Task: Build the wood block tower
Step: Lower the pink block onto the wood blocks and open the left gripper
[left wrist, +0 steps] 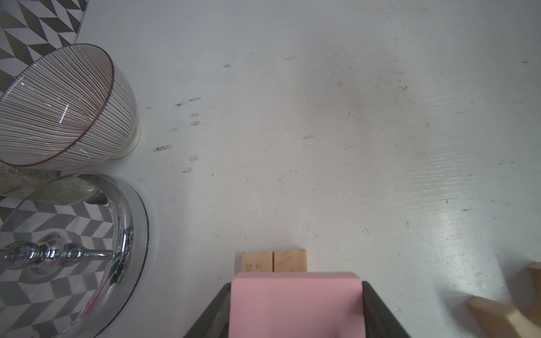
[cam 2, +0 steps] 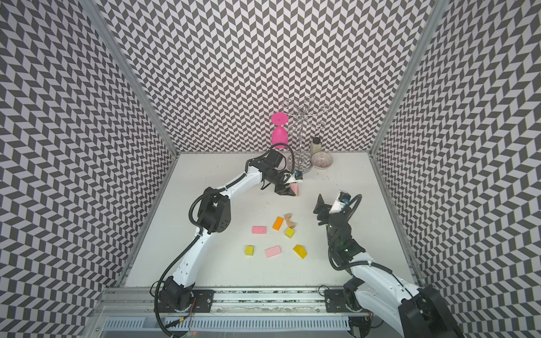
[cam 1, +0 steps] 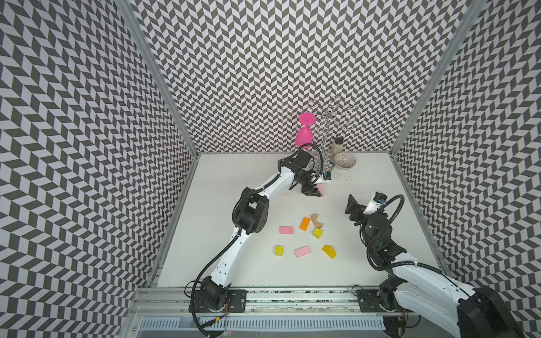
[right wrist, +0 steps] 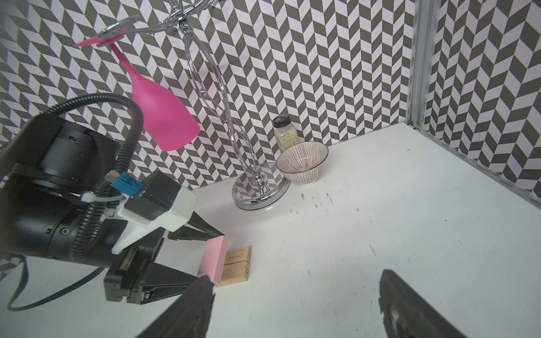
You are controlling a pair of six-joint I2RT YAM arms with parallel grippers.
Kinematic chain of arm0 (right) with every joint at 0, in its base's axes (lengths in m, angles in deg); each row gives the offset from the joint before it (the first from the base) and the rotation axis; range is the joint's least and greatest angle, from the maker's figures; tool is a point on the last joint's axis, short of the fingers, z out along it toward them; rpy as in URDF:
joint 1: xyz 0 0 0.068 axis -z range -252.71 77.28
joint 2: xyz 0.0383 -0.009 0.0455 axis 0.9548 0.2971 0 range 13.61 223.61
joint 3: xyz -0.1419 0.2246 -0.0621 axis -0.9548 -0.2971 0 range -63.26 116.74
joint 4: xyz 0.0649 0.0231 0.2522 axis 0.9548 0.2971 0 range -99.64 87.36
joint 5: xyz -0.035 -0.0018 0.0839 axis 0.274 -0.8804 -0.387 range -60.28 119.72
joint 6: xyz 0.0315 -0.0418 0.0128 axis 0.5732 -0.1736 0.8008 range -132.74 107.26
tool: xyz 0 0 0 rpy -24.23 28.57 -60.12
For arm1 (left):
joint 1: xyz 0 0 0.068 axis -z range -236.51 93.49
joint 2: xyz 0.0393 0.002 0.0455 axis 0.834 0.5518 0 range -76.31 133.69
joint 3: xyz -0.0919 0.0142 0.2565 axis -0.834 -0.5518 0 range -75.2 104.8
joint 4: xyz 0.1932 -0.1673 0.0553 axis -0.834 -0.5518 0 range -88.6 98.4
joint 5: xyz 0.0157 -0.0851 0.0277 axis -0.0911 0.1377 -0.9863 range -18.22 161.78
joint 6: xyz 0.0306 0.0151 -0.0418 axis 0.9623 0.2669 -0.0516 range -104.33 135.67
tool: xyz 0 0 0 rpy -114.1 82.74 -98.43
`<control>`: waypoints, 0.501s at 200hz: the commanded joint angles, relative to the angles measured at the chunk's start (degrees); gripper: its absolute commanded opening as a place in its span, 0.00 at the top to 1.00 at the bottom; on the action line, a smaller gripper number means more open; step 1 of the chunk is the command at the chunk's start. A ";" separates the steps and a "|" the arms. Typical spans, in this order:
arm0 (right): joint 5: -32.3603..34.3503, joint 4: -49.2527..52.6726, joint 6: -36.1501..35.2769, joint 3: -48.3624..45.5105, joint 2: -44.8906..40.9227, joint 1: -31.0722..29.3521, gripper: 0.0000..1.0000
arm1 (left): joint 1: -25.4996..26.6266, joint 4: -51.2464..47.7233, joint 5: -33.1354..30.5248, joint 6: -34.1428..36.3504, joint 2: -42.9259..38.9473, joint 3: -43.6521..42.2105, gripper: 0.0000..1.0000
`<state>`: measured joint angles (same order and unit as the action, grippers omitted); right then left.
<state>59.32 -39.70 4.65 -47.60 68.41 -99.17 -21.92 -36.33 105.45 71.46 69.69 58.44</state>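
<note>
**Pink bar clamped over the tan base; contact unclear**

The left gripper (right wrist: pixel 213 255) is clenched on a pale pink bar (left wrist: pixel 295 304), with one finger at each end. It works far on the white table (cam 1: pixel 228 210), just near of the chrome wire stand (cam 1: pixel 325 131). Two tan bars (right wrist: pixel 237 263) lie flat side by side, and the held bar runs across them. No view settles whether it rests on them or hangs just above.

In both top views the gripper covers the tan bars completely and only a sliver of pink shows. The left wrist view cuts the held bar off at the frame edge and shows only the far ends of the tan bars' top faces. Faint marks on one of them are unreadable.

The right gripper (cam 1: pixel 351 204) hangs to the right, well apart from every block, with its jaws spread and nothing between them. In its own wrist view its fingertips (right wrist: pixel 199 292) are blurred, and one hides an end of the held bar.

The loose blocks lie nearer, mid-table:
- a second pink bar (cam 1: pixel 286 230)
- an orange bar (cam 1: pixel 304 224)
- a tan notched arch (cam 1: pixel 316 221), which the left wrist view shows only as a cropped corner
- a yellow cube (cam 1: pixel 317 233) just beside the arch
- another yellow cube (cam 1: pixel 279 250), farther left
- a third pink bar (cam 1: pixel 302 251)
- a yellow roof-shaped piece (cam 1: pixel 329 251)

At the far wall a magenta goblet (cam 1: pixel 303 136) hangs upside down from the stand, its rim hidden behind the left arm in both top views. A spice jar (cam 1: pixel 338 146) stands behind a striped bowl (cam 1: pixel 344 160).
</note>
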 commanded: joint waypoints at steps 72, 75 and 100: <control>-1.03 -2.66 -0.07 -0.19 -0.14 0.18 0.13 | -1.07 1.43 1.01 1.87 3.09 2.10 0.82; -1.04 -2.71 -0.09 -0.19 -0.20 0.18 0.13 | -1.22 1.41 1.11 1.87 3.14 2.08 0.82; -1.04 -2.65 -0.06 -0.19 -0.15 0.18 0.13 | -1.89 1.67 1.01 1.51 3.57 2.06 0.82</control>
<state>58.56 -39.70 4.62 -47.60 68.41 -99.15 -22.84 -33.64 104.77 71.57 72.59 58.75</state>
